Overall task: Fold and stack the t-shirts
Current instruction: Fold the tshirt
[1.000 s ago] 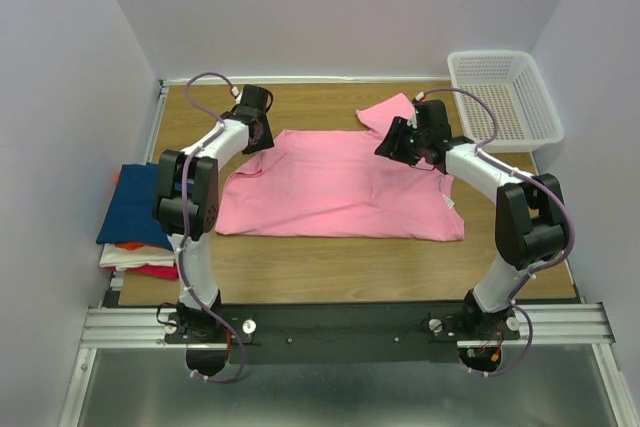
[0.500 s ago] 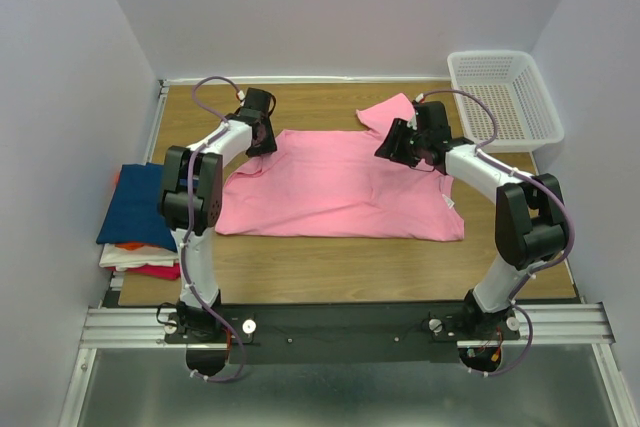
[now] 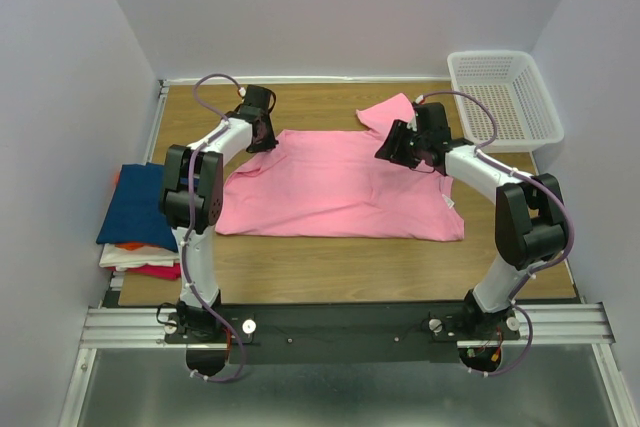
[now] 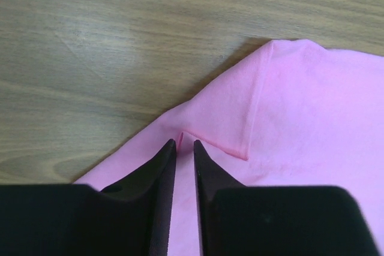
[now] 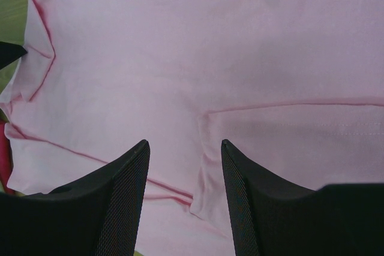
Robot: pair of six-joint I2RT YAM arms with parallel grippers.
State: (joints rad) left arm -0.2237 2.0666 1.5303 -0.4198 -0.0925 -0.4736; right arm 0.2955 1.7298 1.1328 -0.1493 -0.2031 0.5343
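Pink shirt (image 3: 340,187) lies spread across the middle of the desk (image 3: 330,257). Its near hem is straight and faces the arm bases. To its left, apart from it at the desk's left edge, sits a stack (image 3: 140,237) of folded shirts. A blue shirt (image 3: 135,205) is on top, with orange and red layers showing beneath.

Left claw (image 3: 262,137) is down at the shirt's far left corner. In the wrist view the left claw (image 4: 185,142) is drawn narrow. A small ridge of the pink shirt (image 4: 312,112) is caught between the tips, just inside the cloth's edge. Bare desk (image 4: 120,40) lies beyond the tips. A stitched sleeve hem runs close to the tips on the right.

Right claw (image 3: 392,144) stands over the far right shoulder area. In the wrist view the right claw (image 5: 185,143) is wide apart with nothing between its fingers. The pink shirt (image 5: 210,58) lies beneath it, and a folded, stitched edge runs under the right finger. The fingers do not touch the cloth.

Condition of the shirt:
- The body is flat and mostly smooth, plain in colour.
- Shallow creases gather at the left side near the sleeve.
- The right sleeve sticks out toward the far edge, beyond the right claw.

Basket (image 3: 505,97), white mesh, sits at the far right corner, apart from the shirt.
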